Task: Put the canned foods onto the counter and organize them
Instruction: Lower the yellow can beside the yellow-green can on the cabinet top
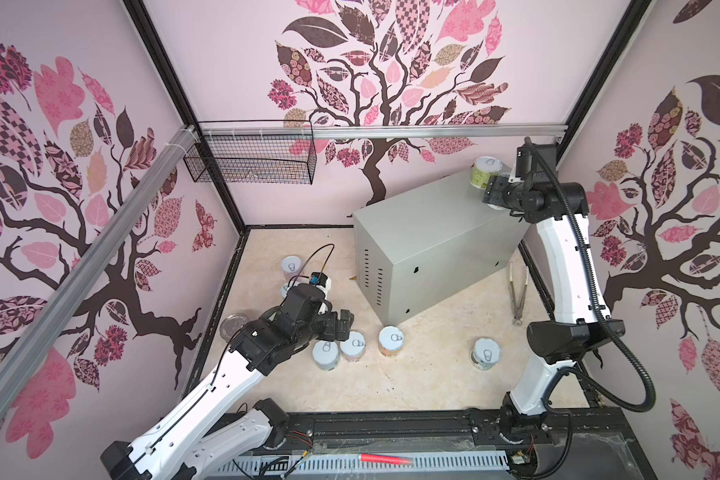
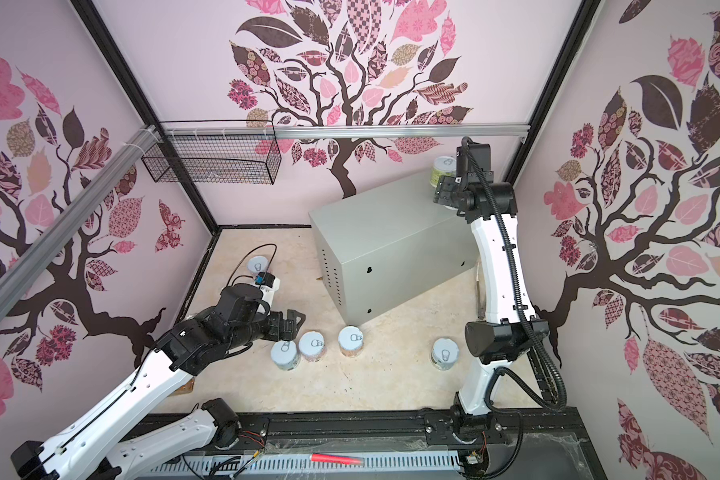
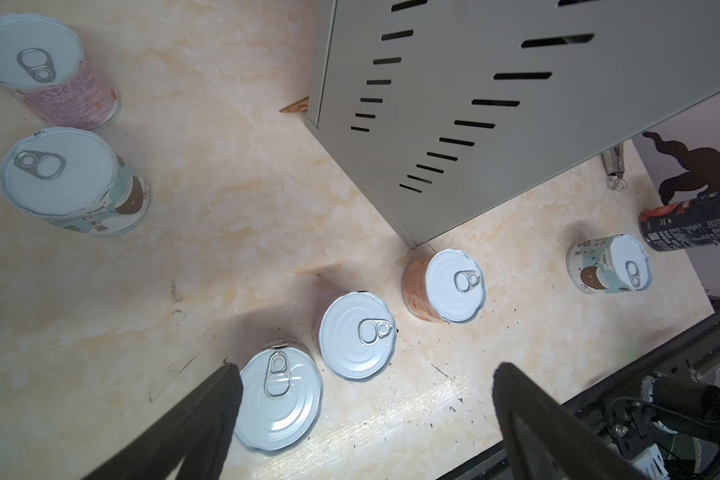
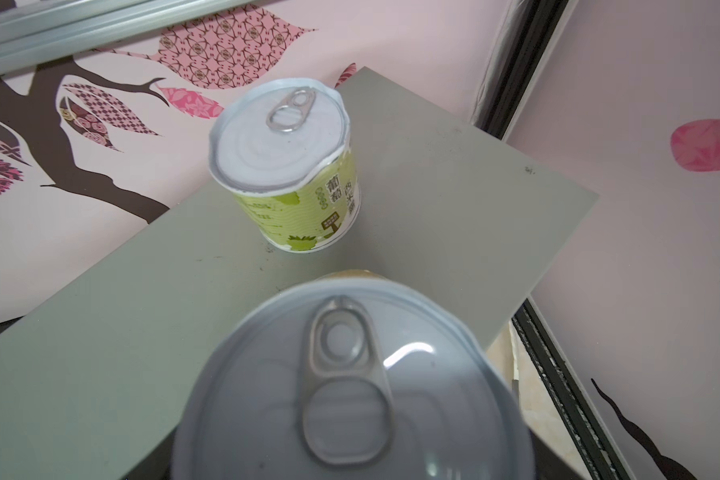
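The green-labelled can point(image 4: 296, 208), standing near a far corner of the counter point(image 4: 454, 232), carries two upright columns of Chinese characters, 葡萄 and 西米露. A teal-labelled can point(image 3: 100, 208) off the counter shows 米 among half-hidden characters. All other print is too small to read.

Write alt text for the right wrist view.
A blurred can, pull-tab lid up, looms close to the camera over the grey counter. Beyond it a green-labelled can stands upright on that counter near a corner, against pink walls with a tree pattern.
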Available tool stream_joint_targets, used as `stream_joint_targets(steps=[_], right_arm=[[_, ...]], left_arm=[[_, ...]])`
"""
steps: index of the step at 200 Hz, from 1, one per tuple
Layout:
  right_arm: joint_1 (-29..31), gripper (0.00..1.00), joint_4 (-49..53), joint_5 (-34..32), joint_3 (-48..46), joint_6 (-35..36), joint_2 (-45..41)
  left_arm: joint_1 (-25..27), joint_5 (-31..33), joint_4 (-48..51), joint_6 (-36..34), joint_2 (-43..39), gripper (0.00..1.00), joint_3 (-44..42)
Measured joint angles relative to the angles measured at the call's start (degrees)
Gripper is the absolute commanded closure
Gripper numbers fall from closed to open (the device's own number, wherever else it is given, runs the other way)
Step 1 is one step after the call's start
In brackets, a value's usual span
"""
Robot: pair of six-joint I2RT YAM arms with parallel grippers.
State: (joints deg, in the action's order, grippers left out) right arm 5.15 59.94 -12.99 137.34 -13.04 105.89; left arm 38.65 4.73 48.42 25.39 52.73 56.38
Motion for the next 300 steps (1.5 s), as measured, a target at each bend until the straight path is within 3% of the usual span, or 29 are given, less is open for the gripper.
stream_joint_targets(steps=[141,205,300], right_arm=[[-4.7,0.35,0.2,1.0,8.7,1.5,7.9],[-4.8,0.21,-0.6,2.2,8.9,2.0,8.3],[-4.8,0.09,-1.4,2.8,8.9,2.9,10.1]], left_arm=[[2.3,0.1,0.0,0.0,0.7,0.02,-0.3],[2.3,0.1,0.1,0.0,1.5,0.02,-0.3],[2.3,0.2,0.1,0.0,1.9,0.02,-0.3]])
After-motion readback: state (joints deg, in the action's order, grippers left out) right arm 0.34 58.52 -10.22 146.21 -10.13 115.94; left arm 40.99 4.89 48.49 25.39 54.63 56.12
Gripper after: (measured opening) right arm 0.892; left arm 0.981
